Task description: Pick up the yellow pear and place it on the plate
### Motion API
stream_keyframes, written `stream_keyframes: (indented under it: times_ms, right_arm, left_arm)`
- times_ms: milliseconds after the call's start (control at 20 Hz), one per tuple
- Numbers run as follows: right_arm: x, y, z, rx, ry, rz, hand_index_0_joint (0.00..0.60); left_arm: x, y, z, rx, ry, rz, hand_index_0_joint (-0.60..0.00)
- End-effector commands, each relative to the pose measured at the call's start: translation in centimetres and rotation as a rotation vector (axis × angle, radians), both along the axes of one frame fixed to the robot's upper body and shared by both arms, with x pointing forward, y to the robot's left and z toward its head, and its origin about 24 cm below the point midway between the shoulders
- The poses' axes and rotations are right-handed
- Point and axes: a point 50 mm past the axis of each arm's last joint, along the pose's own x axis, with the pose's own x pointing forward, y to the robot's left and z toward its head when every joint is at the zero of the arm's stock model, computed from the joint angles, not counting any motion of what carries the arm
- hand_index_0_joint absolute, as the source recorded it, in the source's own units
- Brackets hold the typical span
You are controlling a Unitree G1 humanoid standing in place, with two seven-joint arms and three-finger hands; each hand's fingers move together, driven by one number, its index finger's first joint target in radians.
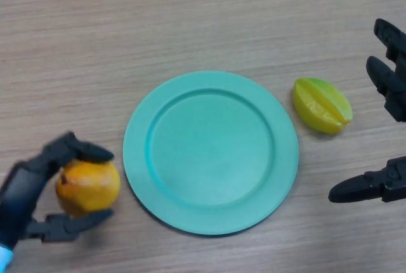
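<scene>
At the near left corner of the table (190,6), the left hand (28,187) wraps the pear (87,187), a rounded yellow-orange fruit. Fingers curl over its top and the thumb hooks beneath it, so the grasp looks closed and firm. Whether the pear rests on the wood or is just raised off it I cannot tell. It sits just beside the left rim of the plate (147,98), not yet over it.

The step in hand appears to be the carry: the fruit is gripped, the placing is not done. The next move probably calls for a lift clear of the rim, a short sweep toward the robot's right until the pear hangs above the plate's flat middle, then a gentle lowering before the fingers let go. A round fruit may roll, so releasing low seems wise.

Farther along, at the right edge, the right hand (387,187) hovers idle, its fingers spread and straight, holding nothing. Between it and the plate lies a yellow-green starfruit (321,105), close to the rim but apart from it.
</scene>
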Motion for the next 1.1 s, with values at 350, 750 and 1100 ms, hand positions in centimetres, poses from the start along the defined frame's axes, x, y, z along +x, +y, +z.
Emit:
stream_keyframes:
  times_ms: [350,750,1100]
  right_arm:
    - [-0.8,-0.5,3.4,-0.041,-0.216,-0.021,0.000]
    - [-0.9,-0.7,3.4,-0.010,-0.205,-0.019,0.000]
    - [-1.1,-1.3,3.4,-0.020,-0.213,-0.040,0.000]
  left_arm:
    - [3.0,-3.8,4.8,-0.220,0.033,-0.260,-0.600]
    - [7.3,-7.7,2.8,-0.082,-0.173,-0.314,-0.600]
    - [9.8,-9.3,0.0,-0.047,-0.027,-0.236,-0.600]
